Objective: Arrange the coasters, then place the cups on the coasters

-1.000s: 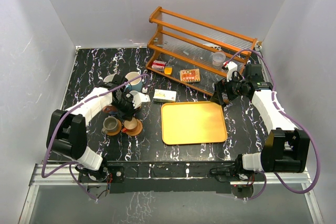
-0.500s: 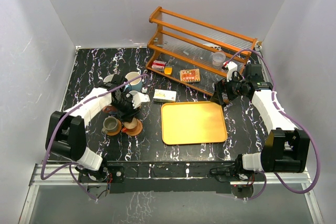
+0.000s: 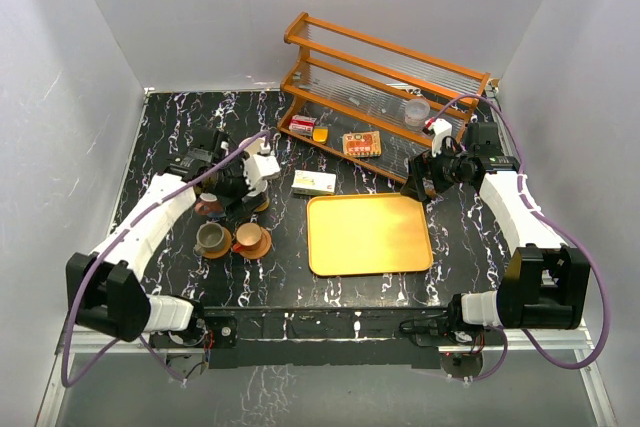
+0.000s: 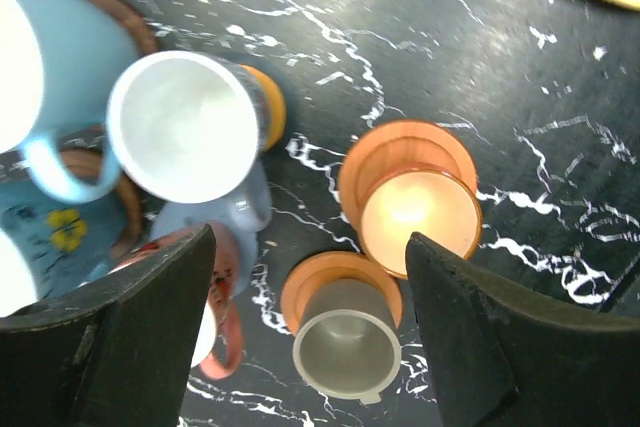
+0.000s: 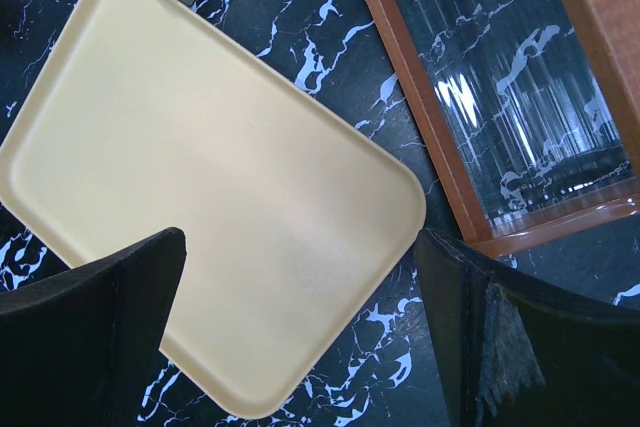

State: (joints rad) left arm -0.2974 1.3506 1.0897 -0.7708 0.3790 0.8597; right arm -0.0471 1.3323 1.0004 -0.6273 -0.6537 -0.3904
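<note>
Left gripper (image 4: 310, 252), a second ago low at the orange-brown cup (image 4: 420, 212), now stands raised above it, jaws spread wide and empty. That cup sits on an orange coaster (image 4: 395, 142). The grey cup (image 4: 347, 347) just beside it sits on a second coaster (image 4: 310, 277). Right gripper (image 5: 300, 242) is unchanged, jaws wide above the yellow tray (image 5: 220, 177). Black, white-veined worktop (image 3: 170, 117); plain white walls (image 3: 200, 17).
</note>
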